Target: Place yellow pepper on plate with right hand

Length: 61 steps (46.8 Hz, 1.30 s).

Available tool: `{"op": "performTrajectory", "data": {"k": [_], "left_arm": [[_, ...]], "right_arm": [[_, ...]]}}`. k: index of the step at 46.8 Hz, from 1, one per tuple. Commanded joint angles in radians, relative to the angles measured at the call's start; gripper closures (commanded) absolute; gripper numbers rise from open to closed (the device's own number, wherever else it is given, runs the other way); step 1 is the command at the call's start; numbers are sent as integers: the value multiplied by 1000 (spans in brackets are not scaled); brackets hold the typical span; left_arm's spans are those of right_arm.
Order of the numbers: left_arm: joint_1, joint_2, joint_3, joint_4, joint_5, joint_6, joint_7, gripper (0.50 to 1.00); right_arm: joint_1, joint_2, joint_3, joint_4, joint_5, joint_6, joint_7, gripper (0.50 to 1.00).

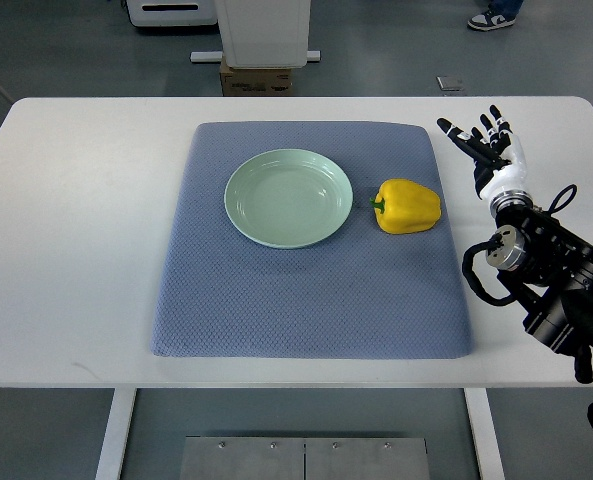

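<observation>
Yellow and glossy, the pepper (409, 206) lies on its side on the blue mat (306, 300), just right of the pale green plate (288, 198), its green stem pointing at the plate's rim. The plate is empty. The right hand (488, 150) hovers over the white table (76, 250) to the right of the mat, fingers spread wide and holding nothing, near the pepper but not touching it. I'd guess the pepper is light and hollow, firm yet waxy-smooth, so it could slip or roll. The broad middle of its body looks the safest place to close the fingers around, not the stem.
</observation>
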Motion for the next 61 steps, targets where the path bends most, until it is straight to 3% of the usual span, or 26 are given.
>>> {"op": "performTrajectory", "data": {"k": [1,39,47,61], "left_arm": [[0,0,0,0,0,-1,0,500],[0,0,0,0,0,0,0,500],[0,0,0,0,0,0,0,500],[0,0,0,0,0,-1,0,500]], "right_arm": [[-2,-1,0,-3,0,0,0,500],[-20,-36,3,-31,0,11,3,500],[-15,-44,-20,-28,-5,32,100,500],[9,-85,-176,-21,-18,31,127,500]]}}
